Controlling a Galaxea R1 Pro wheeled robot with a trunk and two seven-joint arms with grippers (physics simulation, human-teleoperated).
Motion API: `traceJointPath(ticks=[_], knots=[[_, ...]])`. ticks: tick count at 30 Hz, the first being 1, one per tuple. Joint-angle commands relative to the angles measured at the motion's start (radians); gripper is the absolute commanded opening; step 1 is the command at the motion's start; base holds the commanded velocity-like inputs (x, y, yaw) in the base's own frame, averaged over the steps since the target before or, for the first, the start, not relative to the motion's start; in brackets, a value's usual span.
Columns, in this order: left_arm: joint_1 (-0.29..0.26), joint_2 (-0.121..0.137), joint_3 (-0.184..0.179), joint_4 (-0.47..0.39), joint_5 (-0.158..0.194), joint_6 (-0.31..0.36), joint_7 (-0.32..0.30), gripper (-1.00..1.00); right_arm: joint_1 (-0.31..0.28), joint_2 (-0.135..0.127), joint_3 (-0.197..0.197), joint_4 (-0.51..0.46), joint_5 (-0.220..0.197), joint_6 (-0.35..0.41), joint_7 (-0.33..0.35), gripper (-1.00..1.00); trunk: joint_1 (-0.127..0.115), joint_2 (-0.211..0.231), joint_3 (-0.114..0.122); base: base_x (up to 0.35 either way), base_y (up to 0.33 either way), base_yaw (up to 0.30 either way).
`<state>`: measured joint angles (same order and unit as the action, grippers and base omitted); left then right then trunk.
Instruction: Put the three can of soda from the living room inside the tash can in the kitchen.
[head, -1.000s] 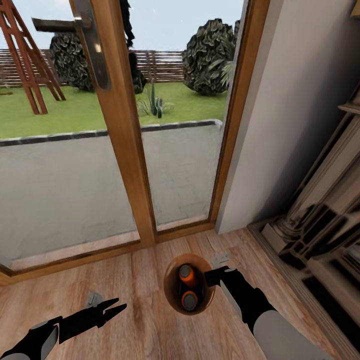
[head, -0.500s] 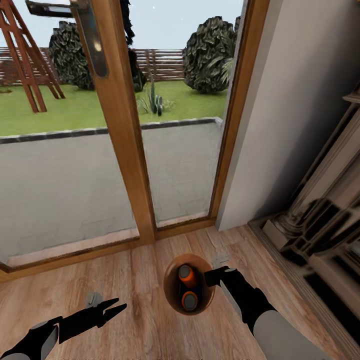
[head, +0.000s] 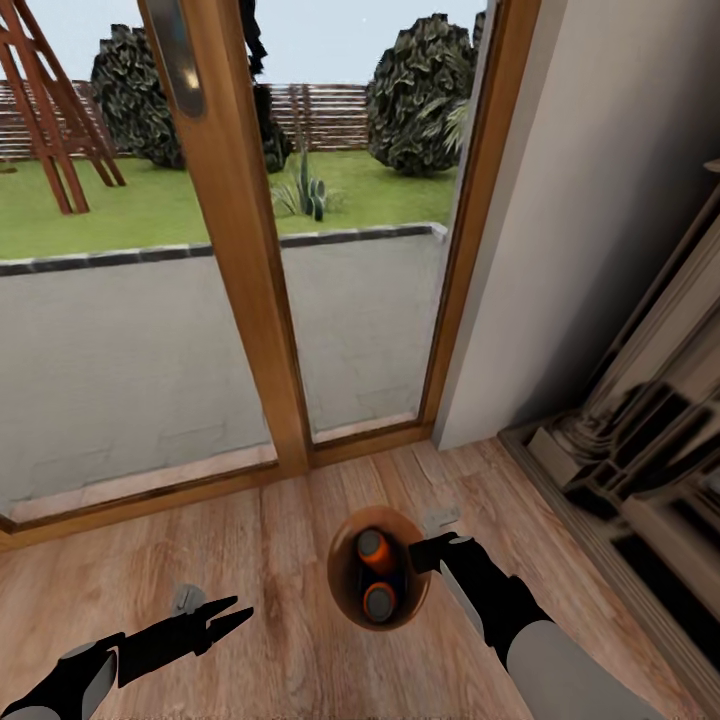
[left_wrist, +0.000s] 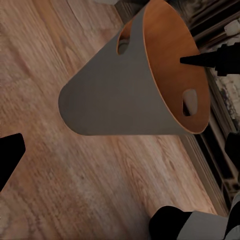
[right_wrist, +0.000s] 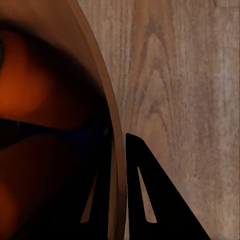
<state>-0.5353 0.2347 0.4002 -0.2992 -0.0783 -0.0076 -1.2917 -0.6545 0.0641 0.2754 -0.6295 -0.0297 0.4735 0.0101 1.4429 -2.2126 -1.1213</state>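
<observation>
Nearest us, we are holding our left gripper (head: 228, 617) open and empty over the wood floor (head: 270, 560), off to the left. Our right gripper (head: 418, 552) is pinching the right rim of the trash can (head: 342, 590), one finger inside and one outside, probably to carry it. Two orange soda cans (head: 375, 575) are lying inside, something dark between them. Beyond stands the glass door (head: 250, 250).
</observation>
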Motion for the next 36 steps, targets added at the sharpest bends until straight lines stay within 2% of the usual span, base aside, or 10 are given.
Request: traceJointPath(ticks=[1,16,31,36], knots=[[0.000,0.000,0.000,0.000,0.000,0.000,0.000,1.00,0.000,0.000,-0.001,-0.001,-0.010,0.000,0.007,-1.00,0.004,-0.007,-0.005,0.000,0.000,0.000],[0.000,0.000,0.000,0.000,0.000,0.000,0.000,1.00,0.000,0.000,-0.001,-0.001,-0.009,0.000,0.007,-1.00,0.061,-0.112,-0.073,0.000,0.000,0.000],[0.000,0.000,0.000,0.000,0.000,0.000,0.000,1.00,0.000,0.000,-0.001,-0.001,-0.009,0.000,0.007,-1.00,0.119,-0.217,-0.121,0.000,0.000,0.000],[0.000,0.000,0.000,0.000,0.000,0.000,0.000,1.00,0.000,0.000,-0.001,-0.001,-0.009,0.000,0.007,-1.00,0.123,-0.224,-0.124,0.000,0.000,0.000]])
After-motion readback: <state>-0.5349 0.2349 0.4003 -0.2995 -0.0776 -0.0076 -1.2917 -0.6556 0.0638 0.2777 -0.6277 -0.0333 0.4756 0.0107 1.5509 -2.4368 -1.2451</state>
